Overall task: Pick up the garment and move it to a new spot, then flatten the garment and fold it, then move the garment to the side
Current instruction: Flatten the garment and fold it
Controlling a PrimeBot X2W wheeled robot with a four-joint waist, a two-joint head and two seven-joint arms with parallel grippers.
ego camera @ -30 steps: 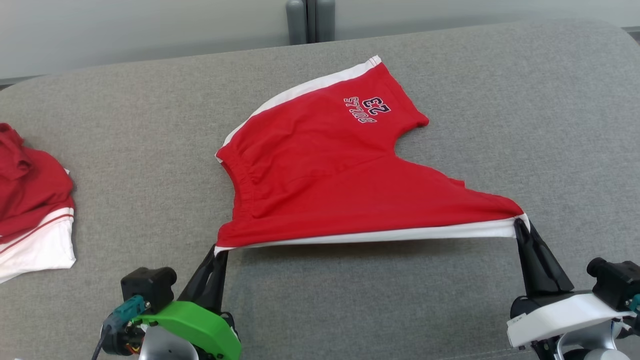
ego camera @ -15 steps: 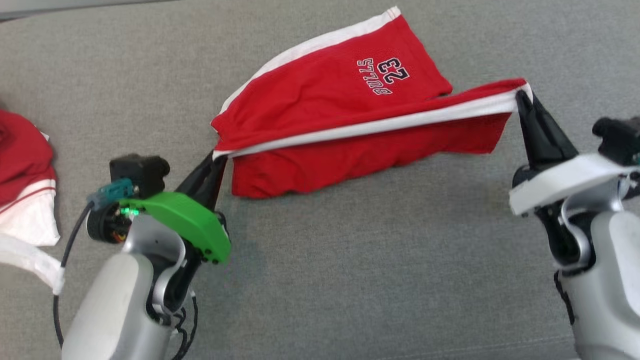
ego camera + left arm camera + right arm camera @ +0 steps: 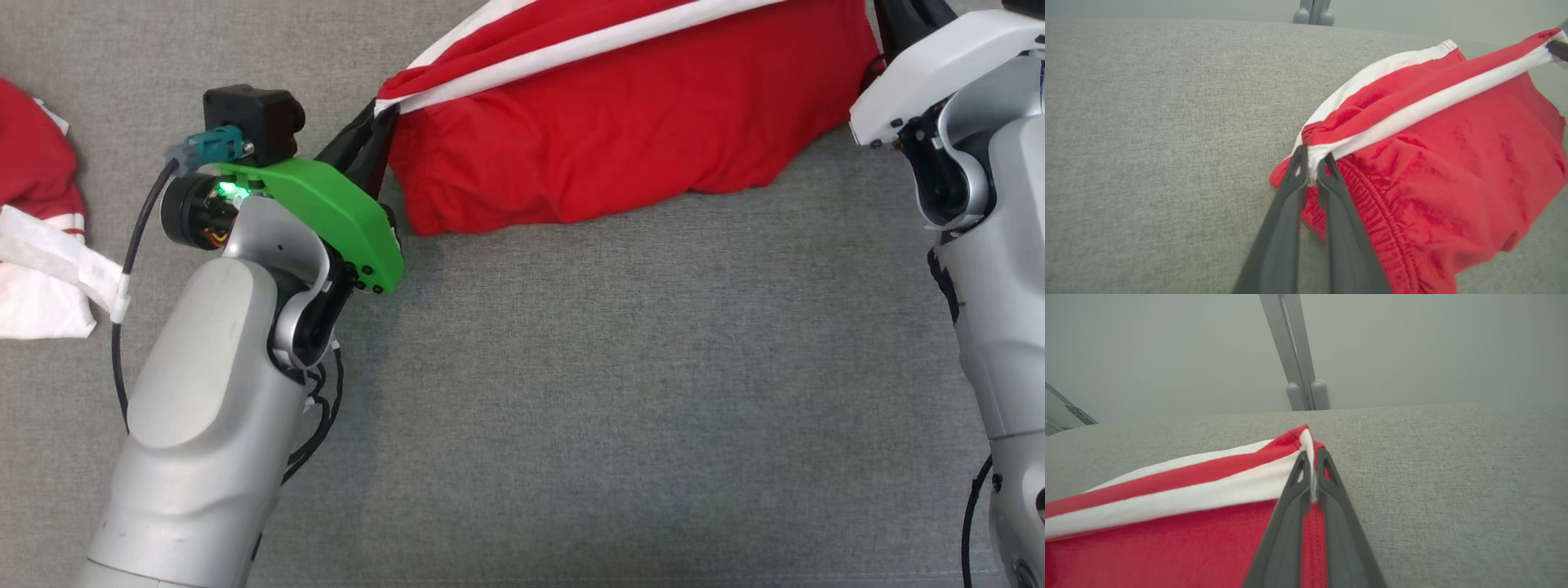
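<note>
The garment (image 3: 620, 139) is a pair of red shorts with a white side stripe, lying at the top of the head view on the grey cloth surface (image 3: 612, 408). Its striped edge is lifted and stretched taut between both grippers above the rest of the cloth. My left gripper (image 3: 1312, 157) is shut on the stripe's waistband end, and in the head view it sits at the garment's left end (image 3: 378, 122). My right gripper (image 3: 1311, 457) is shut on the stripe's other end, at a leg-hem corner. The garment's far part is cut off by the head view's top edge.
A second red and white garment (image 3: 33, 204) lies bunched at the surface's left edge. A grey post (image 3: 1302, 392) stands behind the far edge of the surface. Open grey cloth stretches between my two forearms.
Both grippers have carried the striped edge away from me, over the rest of the shorts, doubling the cloth. The head camera has tilted down, shifting the whole picture.
</note>
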